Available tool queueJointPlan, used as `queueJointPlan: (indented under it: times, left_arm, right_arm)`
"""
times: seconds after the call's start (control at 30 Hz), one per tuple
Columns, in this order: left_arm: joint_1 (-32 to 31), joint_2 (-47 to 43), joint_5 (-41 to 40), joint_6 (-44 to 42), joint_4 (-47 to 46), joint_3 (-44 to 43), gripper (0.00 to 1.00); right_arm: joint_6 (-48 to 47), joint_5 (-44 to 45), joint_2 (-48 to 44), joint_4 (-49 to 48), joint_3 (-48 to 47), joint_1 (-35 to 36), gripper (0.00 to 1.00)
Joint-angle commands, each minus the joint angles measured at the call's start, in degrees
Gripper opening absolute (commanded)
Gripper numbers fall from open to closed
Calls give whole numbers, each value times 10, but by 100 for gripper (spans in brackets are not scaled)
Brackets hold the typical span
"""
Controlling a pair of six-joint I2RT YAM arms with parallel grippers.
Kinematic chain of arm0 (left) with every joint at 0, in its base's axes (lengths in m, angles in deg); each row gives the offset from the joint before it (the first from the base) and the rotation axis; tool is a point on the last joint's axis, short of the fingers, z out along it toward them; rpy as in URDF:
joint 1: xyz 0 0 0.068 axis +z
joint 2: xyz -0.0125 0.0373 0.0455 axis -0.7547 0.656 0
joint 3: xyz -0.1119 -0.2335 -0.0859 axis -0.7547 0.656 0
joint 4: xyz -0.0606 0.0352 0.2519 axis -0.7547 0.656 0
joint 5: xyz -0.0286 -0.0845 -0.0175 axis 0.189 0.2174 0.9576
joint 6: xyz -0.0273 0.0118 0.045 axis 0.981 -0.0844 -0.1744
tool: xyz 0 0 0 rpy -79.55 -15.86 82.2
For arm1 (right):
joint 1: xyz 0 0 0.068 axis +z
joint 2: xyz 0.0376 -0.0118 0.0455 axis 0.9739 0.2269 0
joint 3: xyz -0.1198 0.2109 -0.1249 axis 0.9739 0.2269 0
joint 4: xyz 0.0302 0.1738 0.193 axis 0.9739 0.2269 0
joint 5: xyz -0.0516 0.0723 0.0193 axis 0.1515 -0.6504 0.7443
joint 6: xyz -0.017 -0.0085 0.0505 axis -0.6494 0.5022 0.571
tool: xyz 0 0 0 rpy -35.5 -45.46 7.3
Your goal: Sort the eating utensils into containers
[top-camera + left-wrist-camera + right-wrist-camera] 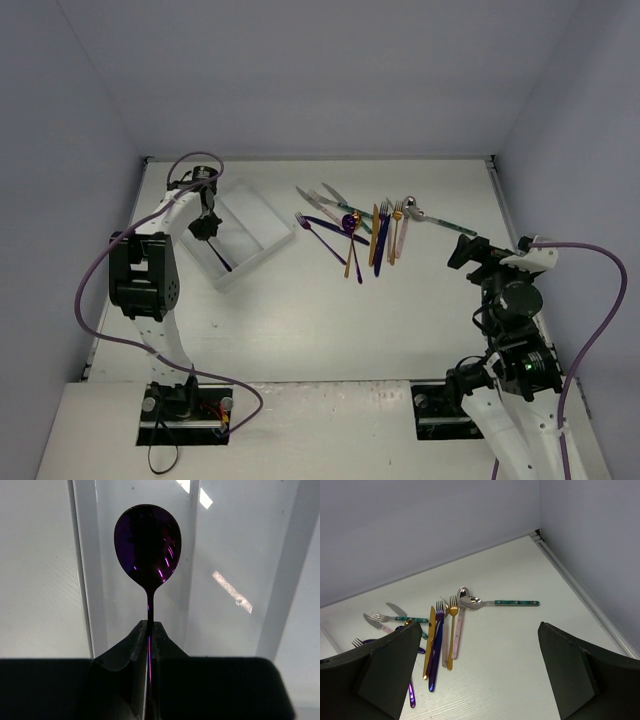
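Currently L gripper [149, 632] pinches purple spoon [147, 545]; R gripper [479, 640] wide open.

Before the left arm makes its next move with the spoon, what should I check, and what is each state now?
1. Left tool shut on the purple spoon: ok.
2. Spoon bowl over a compartment of the white tray: ok.
3. Spoon touching the tray floor: cannot tell.
4. Right tool open, holding nothing: ok.
5. Other utensils sorted: not ok, piled outside the tray.
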Motion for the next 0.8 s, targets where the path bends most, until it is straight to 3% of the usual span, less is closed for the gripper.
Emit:
queueJointPlan:
  times: [0.0, 0.3, 0.57, 0.6, 0.73, 0.77]
  left_arm:
    - [11, -21, -12, 13, -12, -8, 0]
    - [22, 9, -16, -28, -12, -8, 1]
    - [37, 17, -3, -36, -12, -10, 22]
    - [37, 10, -3, -37, -13, -9, 27]
    - [31, -33, 22, -41, -23, -2, 34]
    - [23, -56, 28, -44, -30, 2, 40]
  right_arm:
    - [-7, 16, 0, -48, 1, 5, 100]
    - [-6, 15, 6, -49, 1, 8, 100]
    - [-6, 12, 8, -49, 1, 9, 100]
    - [-6, 12, 7, -49, 2, 9, 100]
    - [-7, 12, 6, -49, 3, 8, 100]
    - [-7, 12, 6, -48, 2, 9, 100]
